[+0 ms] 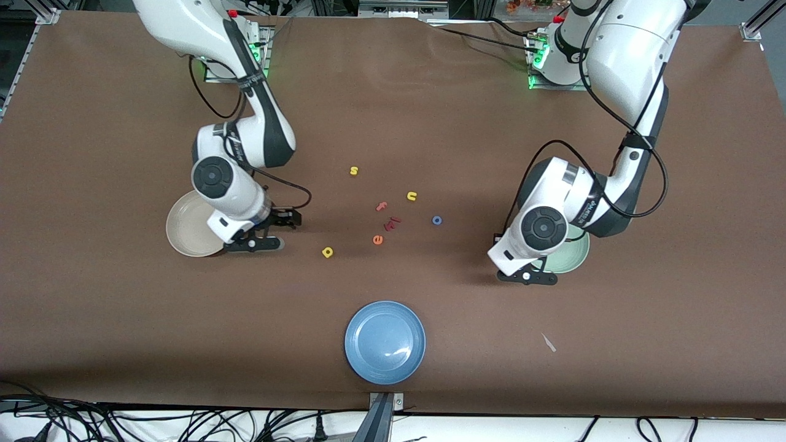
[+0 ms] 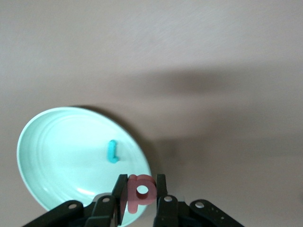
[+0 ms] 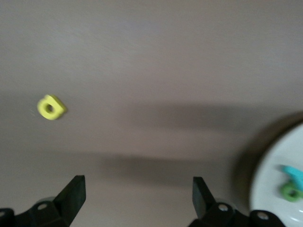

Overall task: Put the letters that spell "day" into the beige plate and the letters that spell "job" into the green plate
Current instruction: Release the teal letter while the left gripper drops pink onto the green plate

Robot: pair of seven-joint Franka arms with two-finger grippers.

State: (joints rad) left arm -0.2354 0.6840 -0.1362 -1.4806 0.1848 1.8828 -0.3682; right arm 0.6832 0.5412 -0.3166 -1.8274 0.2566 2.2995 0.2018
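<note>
My left gripper (image 2: 141, 190) is shut on the pinkish-red "b" (image 2: 141, 191) and hangs over the rim of the green plate (image 2: 61, 151). A teal "j" (image 2: 112, 151) lies in that plate. In the front view the left gripper (image 1: 528, 276) covers part of the green plate (image 1: 572, 255). My right gripper (image 3: 138, 191) is open and holds nothing, over bare table beside the beige plate (image 3: 277, 184). A teal "y" (image 3: 294, 174) and a green "a" (image 3: 289, 192) lie in that plate. The yellow "d" (image 3: 51, 107) lies on the table. The blue "o" (image 1: 436, 220) lies mid-table.
A blue plate (image 1: 385, 342) sits near the table's front edge. Loose letters lie mid-table: yellow "s" (image 1: 354, 170), yellow "u" (image 1: 411, 196), red "f" (image 1: 381, 206), orange "e" (image 1: 377, 240) and a dark red piece (image 1: 393, 222). The right arm hides part of the beige plate (image 1: 184, 230).
</note>
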